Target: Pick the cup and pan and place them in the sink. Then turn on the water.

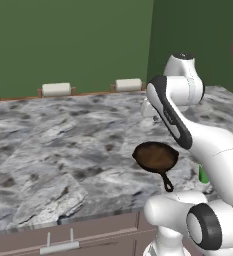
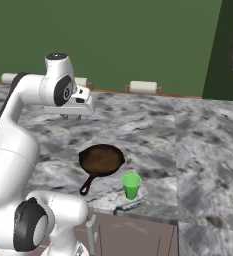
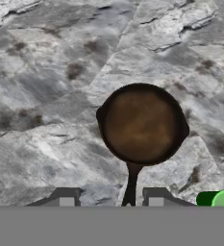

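Two task things near counter (image 2: 198,150) front edge: pan (image 2: 101,160), cup (image 2: 131,185) beside it. Gripper (image 3: 111,199) spread apart above pan handle, grasping nothing.

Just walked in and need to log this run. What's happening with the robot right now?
The white arm hangs above a marble counter with its gripper open and empty, looking down on the pan. The pan sits flat on the counter, its handle pointing toward the near edge. The cup stands upright just beside the pan, apart from it. Neither one has been picked up yet.
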You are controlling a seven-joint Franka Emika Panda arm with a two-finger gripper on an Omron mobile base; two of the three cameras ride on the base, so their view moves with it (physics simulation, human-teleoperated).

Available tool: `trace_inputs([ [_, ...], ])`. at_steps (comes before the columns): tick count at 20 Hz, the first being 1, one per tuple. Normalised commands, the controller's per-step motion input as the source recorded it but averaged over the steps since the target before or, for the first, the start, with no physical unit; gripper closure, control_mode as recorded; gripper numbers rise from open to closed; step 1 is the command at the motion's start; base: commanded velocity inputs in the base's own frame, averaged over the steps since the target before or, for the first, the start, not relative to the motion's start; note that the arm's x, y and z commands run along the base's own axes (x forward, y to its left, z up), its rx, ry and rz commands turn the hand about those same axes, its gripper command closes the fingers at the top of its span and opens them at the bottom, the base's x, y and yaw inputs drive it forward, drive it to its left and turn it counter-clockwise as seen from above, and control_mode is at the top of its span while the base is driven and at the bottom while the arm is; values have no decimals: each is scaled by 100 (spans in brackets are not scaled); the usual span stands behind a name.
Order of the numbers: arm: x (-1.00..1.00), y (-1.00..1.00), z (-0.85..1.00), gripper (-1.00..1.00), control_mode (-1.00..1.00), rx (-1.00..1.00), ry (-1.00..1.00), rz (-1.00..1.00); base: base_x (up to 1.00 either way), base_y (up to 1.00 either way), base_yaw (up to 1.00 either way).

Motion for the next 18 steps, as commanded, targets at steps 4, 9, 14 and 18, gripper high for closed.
trace_inputs([
  [4, -6, -9, 0, -100, -100, 0, 1, 0, 0, 0, 0],
  [9, 0, -25, -24, -100, -100, 0, 12, 0, 0, 0, 0],
  [14, 0, -6, -87, -100, -100, 0, 35, 0, 0, 0, 0],
  [18, 0, -19, -97, -100, -100, 0, 34, 2, 0, 0, 0],
])
